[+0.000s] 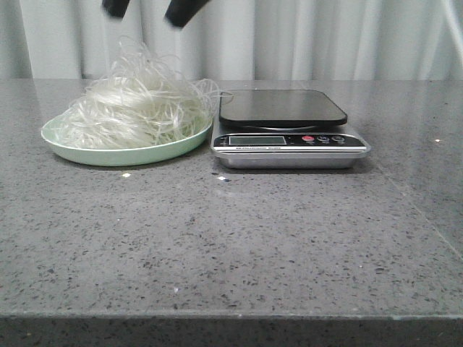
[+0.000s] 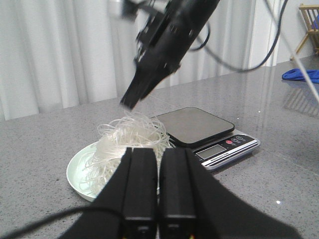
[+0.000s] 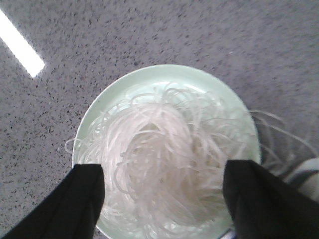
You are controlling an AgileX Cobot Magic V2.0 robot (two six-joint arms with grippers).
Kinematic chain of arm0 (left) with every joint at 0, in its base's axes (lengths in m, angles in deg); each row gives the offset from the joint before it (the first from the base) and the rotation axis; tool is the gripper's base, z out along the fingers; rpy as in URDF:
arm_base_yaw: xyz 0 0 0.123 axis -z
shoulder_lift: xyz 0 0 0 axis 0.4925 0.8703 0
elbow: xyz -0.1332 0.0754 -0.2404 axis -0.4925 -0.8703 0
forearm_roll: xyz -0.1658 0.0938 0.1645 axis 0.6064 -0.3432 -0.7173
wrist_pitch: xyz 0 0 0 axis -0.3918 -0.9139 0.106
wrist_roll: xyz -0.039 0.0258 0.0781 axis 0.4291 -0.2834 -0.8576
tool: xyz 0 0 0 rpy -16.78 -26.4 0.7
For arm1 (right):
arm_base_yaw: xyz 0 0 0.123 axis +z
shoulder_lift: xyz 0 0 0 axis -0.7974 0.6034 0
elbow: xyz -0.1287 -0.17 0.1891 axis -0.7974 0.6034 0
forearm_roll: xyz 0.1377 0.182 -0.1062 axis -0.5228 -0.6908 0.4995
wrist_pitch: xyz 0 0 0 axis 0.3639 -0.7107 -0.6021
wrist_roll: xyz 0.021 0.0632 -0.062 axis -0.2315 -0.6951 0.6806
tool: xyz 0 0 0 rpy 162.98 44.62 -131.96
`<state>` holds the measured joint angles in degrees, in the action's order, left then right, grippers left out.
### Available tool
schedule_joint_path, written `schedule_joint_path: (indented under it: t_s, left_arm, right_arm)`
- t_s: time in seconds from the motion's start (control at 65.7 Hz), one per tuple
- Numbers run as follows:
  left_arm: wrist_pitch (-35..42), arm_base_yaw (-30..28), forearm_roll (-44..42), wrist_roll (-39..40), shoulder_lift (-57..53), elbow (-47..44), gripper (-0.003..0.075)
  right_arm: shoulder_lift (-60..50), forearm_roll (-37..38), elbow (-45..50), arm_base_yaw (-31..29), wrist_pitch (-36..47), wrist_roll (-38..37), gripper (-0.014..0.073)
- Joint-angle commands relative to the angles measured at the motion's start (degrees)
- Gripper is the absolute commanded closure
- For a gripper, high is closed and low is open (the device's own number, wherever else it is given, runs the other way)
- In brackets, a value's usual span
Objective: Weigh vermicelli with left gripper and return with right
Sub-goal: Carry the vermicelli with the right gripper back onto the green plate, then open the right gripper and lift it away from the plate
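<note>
A speckled grey tabletop [image 1: 231,246] is seen stretching from the near edge in the front view, bare in its nearest part. Further back, a pale green plate [image 1: 126,154] is set on the left, and the vermicelli [image 1: 134,108] is heaped on it in a loose white mound, with a few looping strands spilling over the rim toward the right. Just beside the plate, on its right, a kitchen scale [image 1: 289,141] is placed, its dark platform [image 1: 282,107] carrying nothing; the small display [image 1: 255,140] and the buttons [image 1: 323,139] are turned toward the near edge. Some noodle strands reach close to the scale's platform, though contact cannot be confirmed.

Above the mound, at the top of the front view, two dark finger tips of the right gripper [image 1: 148,9] are seen, spread well apart and held clear of the noodles. In the right wrist view the same fingers [image 3: 75,199] are shown wide open on either side of the vermicelli [image 3: 169,159], with nothing held between them and the plate [image 3: 164,74] lying directly below.

In the left wrist view the left gripper [image 2: 158,174] is seen with its fingers pressed together, nothing being gripped, and it is kept back from the plate [image 2: 79,172] on the near side. The right arm [image 2: 169,45] is seen slanting down over the mound [image 2: 132,137], with the scale [image 2: 209,137] beyond. White curtains [image 1: 304,36] are hung behind the tabletop.
</note>
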<state>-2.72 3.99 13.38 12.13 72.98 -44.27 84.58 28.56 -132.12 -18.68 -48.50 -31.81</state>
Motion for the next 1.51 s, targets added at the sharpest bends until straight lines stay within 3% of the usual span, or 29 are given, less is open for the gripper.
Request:
schedule_joint_path:
  t_s: [0.0,0.228,0.365,1.157,1.324,1.492]
  left_arm:
    - [4.5,0.4,0.3,0.0,0.5,1.3,0.0594]
    - [4.5,0.4,0.3,0.0,0.5,1.3,0.0594]
    - [4.5,0.4,0.3,0.0,0.5,1.3,0.0594]
    - [4.5,0.4,0.3,0.0,0.5,1.3,0.0594]
    - [4.5,0.4,0.3,0.0,0.5,1.3,0.0594]
    - [4.5,0.4,0.3,0.0,0.5,1.3,0.0594]
  right_arm:
    - [-8.7,-0.9,-2.1,-2.2,1.8,0.1,-0.0004]
    - [-16.6,-0.8,-1.6,-6.5,-0.8,0.1,-0.0004]
    - [-22.2,0.8,4.4,-8.7,-0.4,0.1,-0.0004]
    - [-84.4,2.2,88.1,-9.4,42.8,0.1,-0.0004]
    - [-95.5,2.2,99.6,-9.4,47.6,0.1,-0.0004]
    - [-103.8,2.2,105.4,-9.4,51.6,0.1,-0.0004]
